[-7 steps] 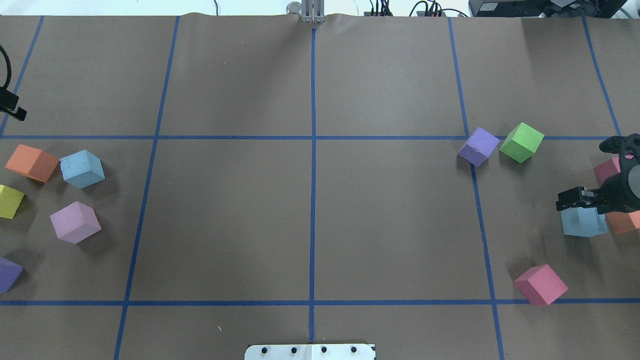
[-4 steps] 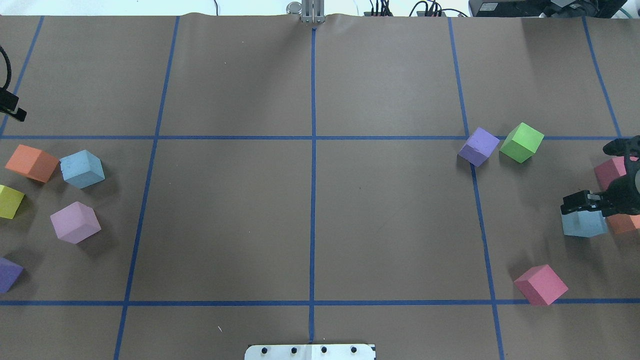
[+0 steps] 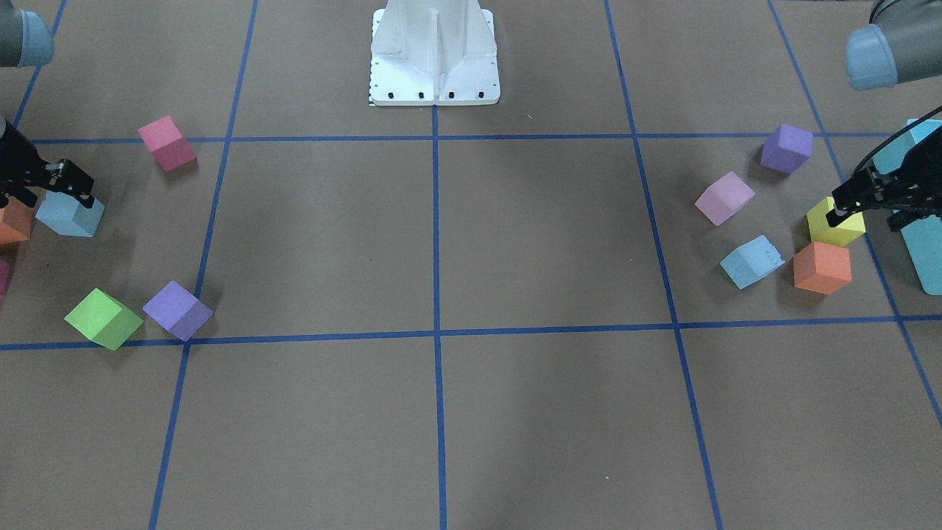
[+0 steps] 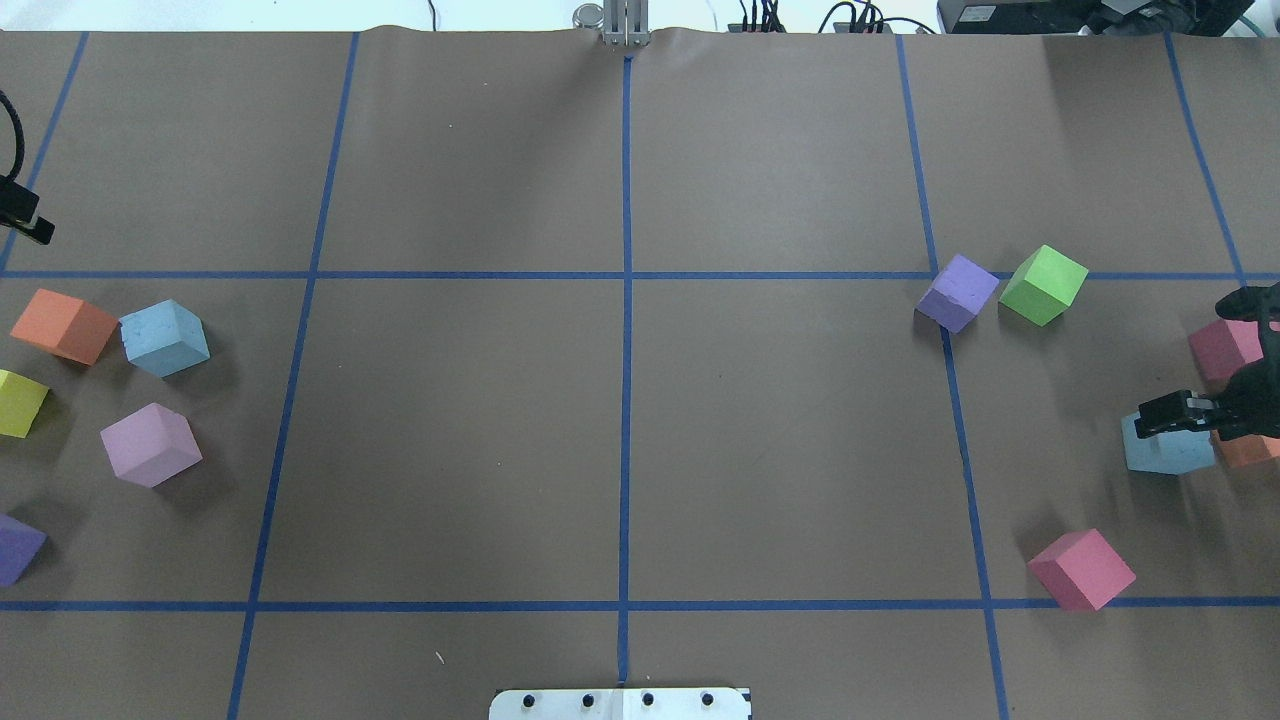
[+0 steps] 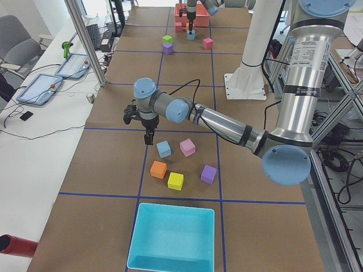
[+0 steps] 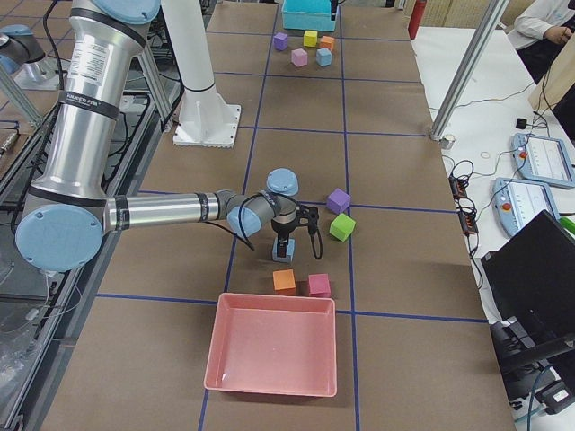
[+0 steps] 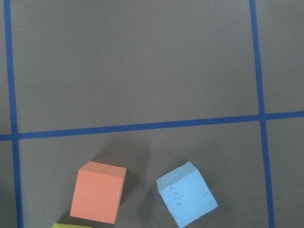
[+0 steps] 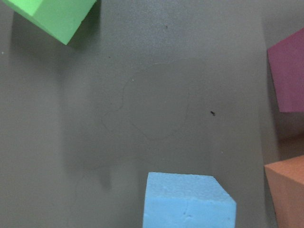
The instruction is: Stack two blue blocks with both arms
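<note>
One blue block [image 4: 1165,452] lies at the table's right end; it also shows in the front view [image 3: 70,215] and at the bottom of the right wrist view [image 8: 187,202]. My right gripper [image 4: 1185,415] hangs open just above it, fingers pointing down. The second blue block [image 4: 163,337], with a pitted face, lies at the left end and shows in the left wrist view [image 7: 186,199]. My left gripper [image 4: 25,220] looks open and empty and hovers beyond that block, away from it.
An orange cube [image 4: 1250,450] sits against the right blue block, with a dark pink cube [image 4: 1225,345] just beyond. An orange cube [image 4: 62,325] sits beside the left blue block. A teal bin [image 5: 170,235] and a pink tray [image 6: 274,355] stand at the table ends.
My right gripper has kept its height over the right blue block and drifted slightly toward the table's right edge. The left arm and all cubes have not moved.
</note>
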Robot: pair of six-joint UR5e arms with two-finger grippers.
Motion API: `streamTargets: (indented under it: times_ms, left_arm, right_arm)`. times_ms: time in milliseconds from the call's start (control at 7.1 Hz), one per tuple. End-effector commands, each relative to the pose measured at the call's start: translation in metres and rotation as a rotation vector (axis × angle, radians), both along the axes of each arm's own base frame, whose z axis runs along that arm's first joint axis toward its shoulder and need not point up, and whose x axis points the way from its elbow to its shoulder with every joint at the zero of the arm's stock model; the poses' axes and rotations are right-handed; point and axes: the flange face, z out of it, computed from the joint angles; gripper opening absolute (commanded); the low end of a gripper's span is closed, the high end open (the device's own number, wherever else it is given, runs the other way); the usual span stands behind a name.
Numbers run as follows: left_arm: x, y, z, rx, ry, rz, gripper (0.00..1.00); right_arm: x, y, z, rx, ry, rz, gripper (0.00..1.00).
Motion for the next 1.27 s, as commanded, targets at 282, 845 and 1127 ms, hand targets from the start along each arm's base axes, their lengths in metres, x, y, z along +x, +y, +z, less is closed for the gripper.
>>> streamTargets:
  times_ms: [282,845,1127]
  left_arm:
    - [0.0003,-0.0002,0.0011,-0.001,-0.001,0.001,0.99]
    - [-0.0005,-0.0005,0.0019,-0.002,-0.001,0.001,0.99]
    - [-0.0005,-0.0005,0.0019,-0.002,-0.001,0.001,0.99]
  right_arm:
    - [-0.0036,-0.0068,0.0092,0.016,0.039,0.015,0.99]
    - [-0.0097,-0.0118,0.0078,0.02,0.033,0.018,0.96]
    - [-0.0103,-0.0114,0.0104,0.016,0.033,0.018,0.91]
